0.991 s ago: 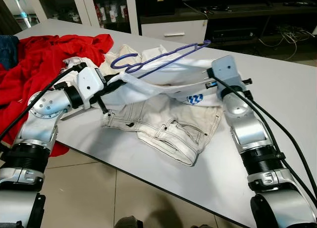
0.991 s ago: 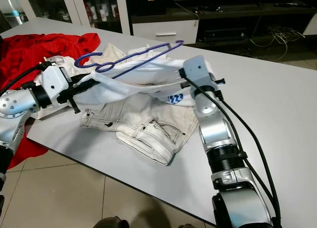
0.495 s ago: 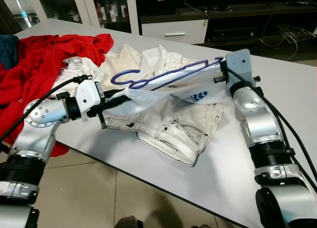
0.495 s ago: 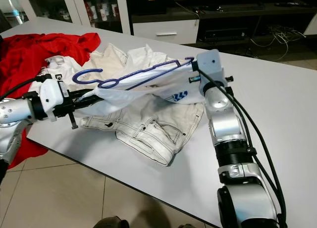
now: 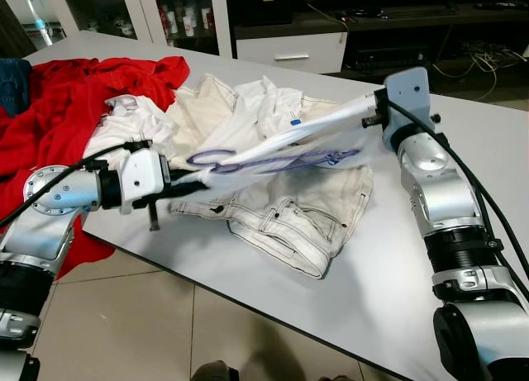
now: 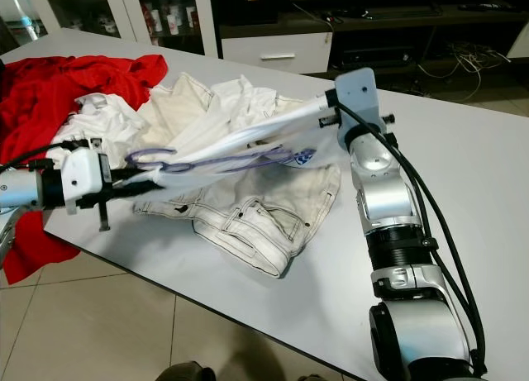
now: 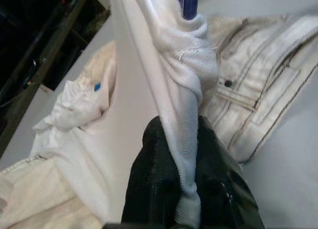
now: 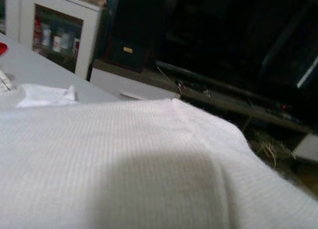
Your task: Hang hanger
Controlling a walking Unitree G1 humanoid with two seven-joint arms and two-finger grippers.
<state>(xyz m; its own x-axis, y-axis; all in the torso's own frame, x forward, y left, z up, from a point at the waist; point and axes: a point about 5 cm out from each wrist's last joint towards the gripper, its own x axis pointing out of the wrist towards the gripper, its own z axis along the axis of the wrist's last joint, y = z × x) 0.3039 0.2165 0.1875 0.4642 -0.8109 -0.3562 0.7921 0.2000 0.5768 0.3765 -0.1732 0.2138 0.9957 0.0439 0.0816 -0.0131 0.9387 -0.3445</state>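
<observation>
A purple hanger (image 5: 248,159) lies partly inside a white shirt (image 5: 318,125) that is stretched taut and low over the table between my two grippers. My left gripper (image 5: 187,180) holds the shirt's left end, near the hanger's hook. In the left wrist view its black fingers (image 7: 158,187) are shut on a bunched fold of the white shirt (image 7: 185,90), with the purple hanger (image 7: 190,3) just beyond. My right gripper (image 5: 374,116) holds the shirt's right end; white fabric (image 8: 124,159) hides its fingers.
Cream jeans (image 5: 285,216) lie on the grey table (image 5: 463,174) under the shirt. A red garment (image 5: 58,100) is heaped at the left and hangs over the table's edge. More white clothes (image 5: 132,121) lie beside it. Cabinets (image 5: 285,46) stand behind the table.
Both arms have moved apart, the left one down and the right one up, pulling the shirt taut. The hanger has dropped from above the cloth to lie low within it, over the jeans.
</observation>
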